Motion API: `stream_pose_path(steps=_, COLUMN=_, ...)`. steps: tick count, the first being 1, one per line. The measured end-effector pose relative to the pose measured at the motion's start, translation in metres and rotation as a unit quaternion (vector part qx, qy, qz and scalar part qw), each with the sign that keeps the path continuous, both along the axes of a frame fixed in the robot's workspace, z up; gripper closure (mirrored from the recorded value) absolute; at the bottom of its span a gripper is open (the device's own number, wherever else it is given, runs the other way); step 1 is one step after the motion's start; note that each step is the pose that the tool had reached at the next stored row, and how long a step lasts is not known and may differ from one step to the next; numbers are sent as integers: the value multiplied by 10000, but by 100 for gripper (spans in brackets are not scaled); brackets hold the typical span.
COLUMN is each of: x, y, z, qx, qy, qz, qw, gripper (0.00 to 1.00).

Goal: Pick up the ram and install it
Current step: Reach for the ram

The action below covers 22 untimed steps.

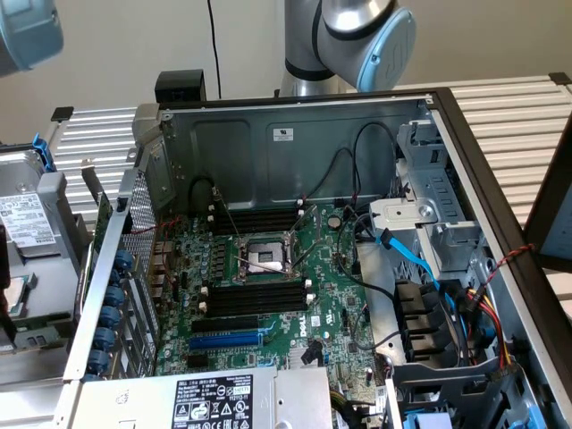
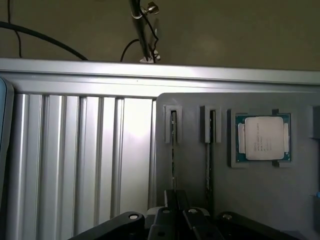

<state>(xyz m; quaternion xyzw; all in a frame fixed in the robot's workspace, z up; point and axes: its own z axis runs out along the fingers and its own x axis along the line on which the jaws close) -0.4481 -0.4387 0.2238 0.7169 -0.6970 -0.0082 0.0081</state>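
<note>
The ram [image 2: 173, 150] stands on edge in the left of two narrow slots of a grey holder tray [image 2: 270, 200]. It is a thin stick seen from above. My gripper [image 2: 176, 196] sits over the ram's near end, its black fingers [image 2: 169, 200] drawn close together on the stick. A second thin stick [image 2: 212, 155] stands in the neighbouring slot. In the exterior view the open computer case [image 1: 295, 134] shows the motherboard with black memory slots [image 1: 255, 299] on either side of the CPU socket [image 1: 268, 255].
A processor chip [image 2: 263, 138] lies in a pocket of the tray beside the sticks. Ribbed aluminium table [image 2: 80, 165] lies to the left of the tray. In the case are a blue expansion slot [image 1: 228, 340], a drive cage [image 1: 429, 223] and loose cables [image 1: 465, 304]. The arm's elbow [image 1: 366, 27] rises behind the case.
</note>
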Motion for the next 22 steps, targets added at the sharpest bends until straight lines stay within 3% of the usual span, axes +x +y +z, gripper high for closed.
stream_pose_path(steps=9, x=-34, y=0, z=-17, qx=0, qy=24, qz=-1, qw=10000, gripper=88)
stream_pose_path(steps=22, x=-33, y=-1, z=-17, qx=0, qy=28, qz=0, qw=10000, gripper=88)
